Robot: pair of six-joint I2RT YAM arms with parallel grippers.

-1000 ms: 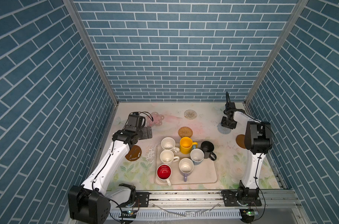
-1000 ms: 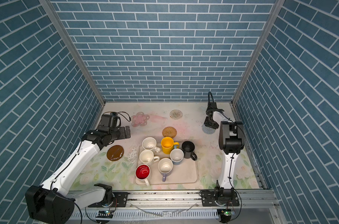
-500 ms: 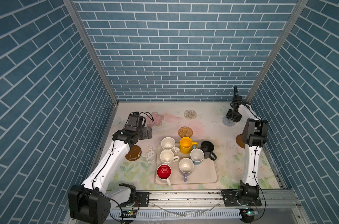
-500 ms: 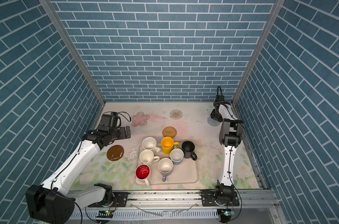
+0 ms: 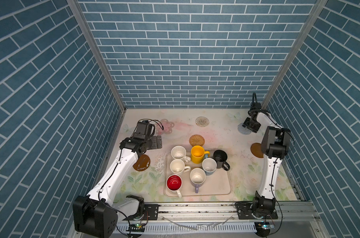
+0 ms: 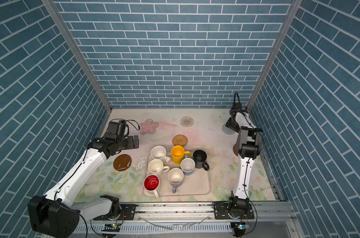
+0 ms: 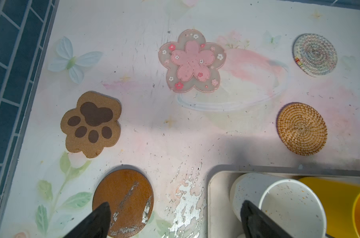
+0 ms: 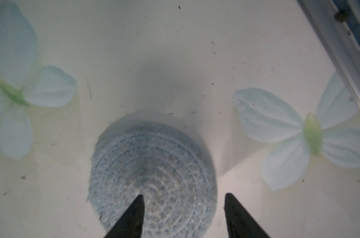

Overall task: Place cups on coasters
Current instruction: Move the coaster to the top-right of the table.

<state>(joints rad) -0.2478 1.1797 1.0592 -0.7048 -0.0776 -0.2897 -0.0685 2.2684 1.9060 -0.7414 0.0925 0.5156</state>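
**Crowded cups and light coasters: where the placing could fail**

On the table (image 5: 222,127) the cream tray (image 5: 220,185) is set near the front rail. All seven cups (image 5: 209,164) are gathered on it, none yet placed on a coaster. Each cup stands upright, mouth up, so its long axis is vertical. The handles of the red-lined cup (image 5: 174,183) and the lavender cup (image 5: 197,177) are pointed at the front rail. Those of the yellow cup (image 5: 197,153), the speckled cream cup (image 5: 178,152) and the plain cream cup (image 5: 177,165) are pointed to the robot's right, and the black cup's (image 5: 220,157) to the front right. The cups are packed touching or nearly so, so a neighbour could be knocked over by a wide-spread finger, or a handle snagged on lifting.

The coasters (image 5: 196,140) lie flat around the tray; no long axis is shown by the round ones. The pale blue woven coaster (image 8: 152,177) lies by the far right corner. The right end effector (image 8: 183,195) is released over it, grasping nothing, and the light mat could be dragged if a finger catches. The left end effector (image 7: 175,206) is spread wide and empty, between the brown disc (image 7: 123,202) and the speckled cream cup
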